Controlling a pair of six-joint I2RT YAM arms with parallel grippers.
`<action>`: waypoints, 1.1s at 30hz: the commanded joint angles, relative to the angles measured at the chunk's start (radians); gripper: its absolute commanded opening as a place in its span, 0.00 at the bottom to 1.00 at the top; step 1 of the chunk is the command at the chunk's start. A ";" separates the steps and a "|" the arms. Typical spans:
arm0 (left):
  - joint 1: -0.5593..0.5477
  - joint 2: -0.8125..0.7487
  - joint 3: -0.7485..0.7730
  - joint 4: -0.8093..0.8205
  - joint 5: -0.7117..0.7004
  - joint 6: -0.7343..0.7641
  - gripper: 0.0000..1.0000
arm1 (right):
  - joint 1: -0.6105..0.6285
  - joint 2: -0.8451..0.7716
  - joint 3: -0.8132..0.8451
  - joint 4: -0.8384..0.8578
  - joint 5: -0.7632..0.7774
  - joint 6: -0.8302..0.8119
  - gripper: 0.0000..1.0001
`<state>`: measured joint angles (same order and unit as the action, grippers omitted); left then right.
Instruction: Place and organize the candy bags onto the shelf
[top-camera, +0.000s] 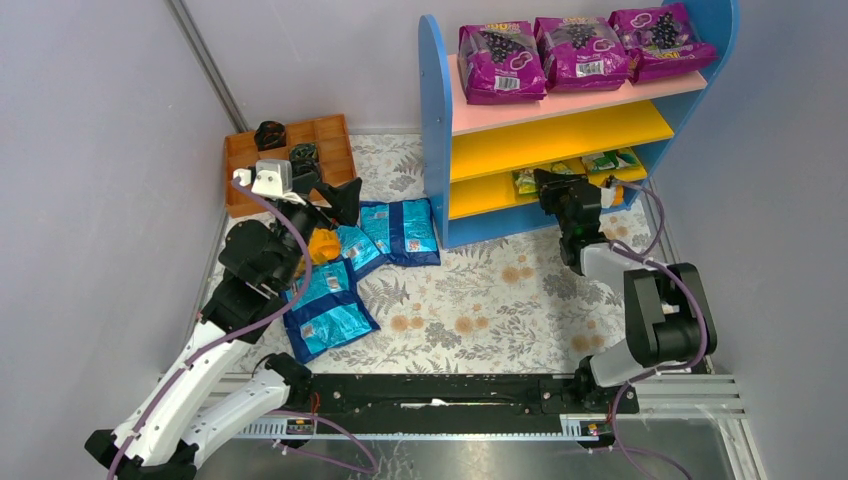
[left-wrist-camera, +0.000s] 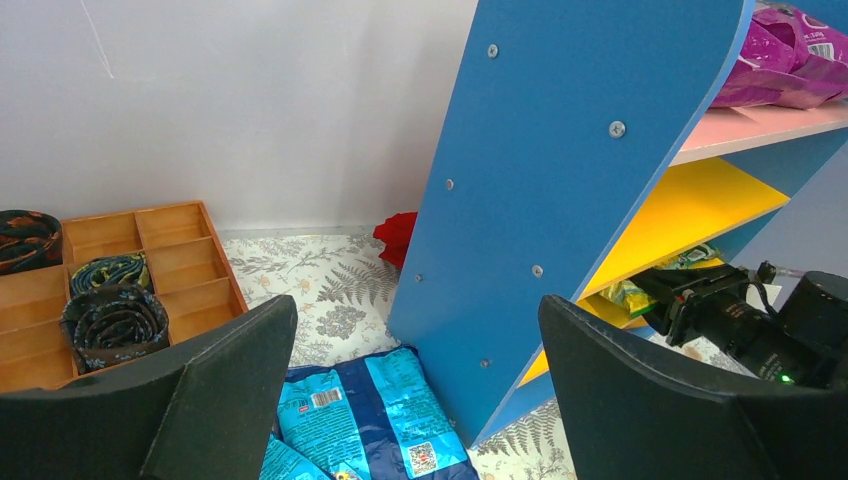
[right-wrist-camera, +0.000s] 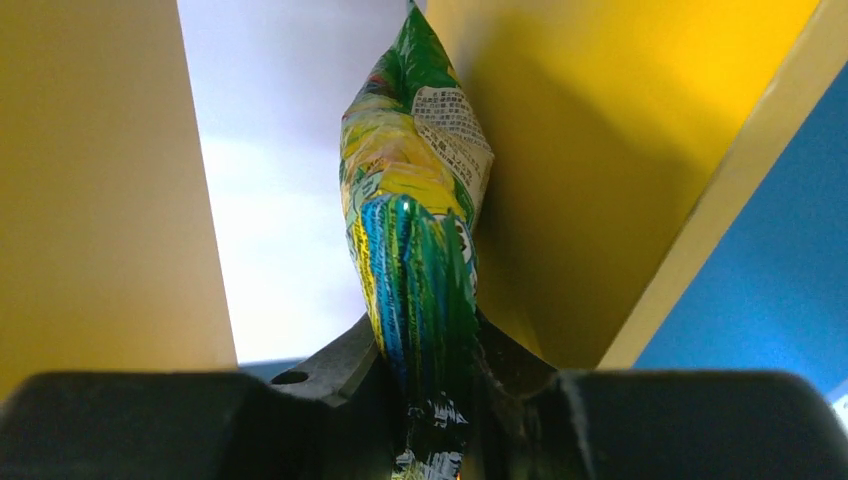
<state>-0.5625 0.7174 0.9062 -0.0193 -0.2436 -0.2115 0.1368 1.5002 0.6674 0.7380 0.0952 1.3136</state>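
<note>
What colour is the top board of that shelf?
Pink top board, clearest in the top external view.

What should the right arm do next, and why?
Probably ease down and let go: the right pincer is shut on a green bag that is inside the shelf's bottom tier, beside other green bags.

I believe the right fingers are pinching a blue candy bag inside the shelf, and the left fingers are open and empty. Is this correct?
Not quite. The right fingers pinch a green-yellow bag, not a blue one; the right wrist view shows it. The rest holds: it is inside the shelf, and the left fingers are open and empty.
</note>
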 joint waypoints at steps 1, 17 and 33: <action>0.004 -0.005 -0.001 0.054 0.000 -0.004 0.95 | 0.003 0.047 0.076 0.031 0.198 0.025 0.24; 0.010 -0.017 -0.004 0.058 0.005 -0.009 0.96 | -0.033 0.117 0.193 -0.147 0.135 -0.017 0.49; 0.010 -0.020 -0.012 0.067 0.020 -0.026 0.97 | -0.130 -0.214 0.104 -0.541 -0.062 -0.303 0.90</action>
<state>-0.5560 0.7059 0.8955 -0.0029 -0.2394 -0.2222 0.0212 1.3540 0.7864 0.3138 0.0807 1.1793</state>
